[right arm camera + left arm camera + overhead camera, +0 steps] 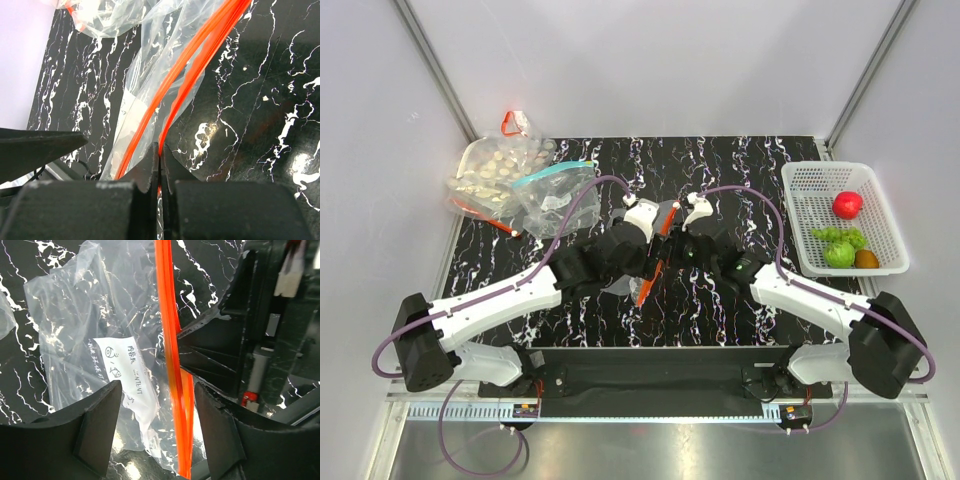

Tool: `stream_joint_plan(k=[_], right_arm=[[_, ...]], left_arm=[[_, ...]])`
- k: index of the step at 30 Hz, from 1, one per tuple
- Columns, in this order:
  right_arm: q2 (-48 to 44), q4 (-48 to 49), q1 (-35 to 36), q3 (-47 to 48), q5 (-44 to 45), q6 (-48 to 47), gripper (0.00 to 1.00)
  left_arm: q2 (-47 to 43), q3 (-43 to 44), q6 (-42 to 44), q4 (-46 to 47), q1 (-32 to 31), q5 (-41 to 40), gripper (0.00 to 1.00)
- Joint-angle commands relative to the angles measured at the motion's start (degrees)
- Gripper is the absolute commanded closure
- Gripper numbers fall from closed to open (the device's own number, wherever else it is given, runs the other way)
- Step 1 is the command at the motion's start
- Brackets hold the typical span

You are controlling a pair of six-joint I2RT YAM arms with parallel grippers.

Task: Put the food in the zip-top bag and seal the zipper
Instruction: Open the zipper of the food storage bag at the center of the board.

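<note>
The clear zip-top bag (625,283) lies at the table's middle between both grippers, its red-orange zipper (654,262) running near to far. In the left wrist view the bag (95,330) shows a white label, and the zipper (170,335) passes between my open left gripper's (157,425) fingers, close to the right one. My right gripper (160,155) is shut on one lip of the zipper (200,60); the other lip curves apart. The food sits in a white basket (810,180): red fruit (847,204), grapes (828,236), green piece (840,254), brown-orange ball (866,259).
At the back left lie a bag of pale beige pieces (495,168) and a clear bag with a teal zipper (555,188); part of a clear bag also shows in the right wrist view (100,15). White walls close in the table on three sides.
</note>
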Motion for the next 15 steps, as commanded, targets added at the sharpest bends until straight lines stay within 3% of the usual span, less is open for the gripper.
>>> stream_joint_plan(k=[1, 8, 15], right_arm=[[-2.3, 0.5, 0.2, 2.7, -1.6, -1.0, 1.00], [-2.5, -0.2, 0.1, 3.7, -3.0, -1.0, 1.00], [-3.2, -1.0, 0.1, 4.6, -3.1, -0.9, 1.00]], left_arm=[[-1.3, 0.6, 1.7, 2.2, -0.1, -1.1, 0.35], [-0.3, 2.5, 2.8, 1.4, -0.2, -1.9, 0.36], [2.6, 5.3, 4.5, 0.2, -0.7, -5.4, 0.42]])
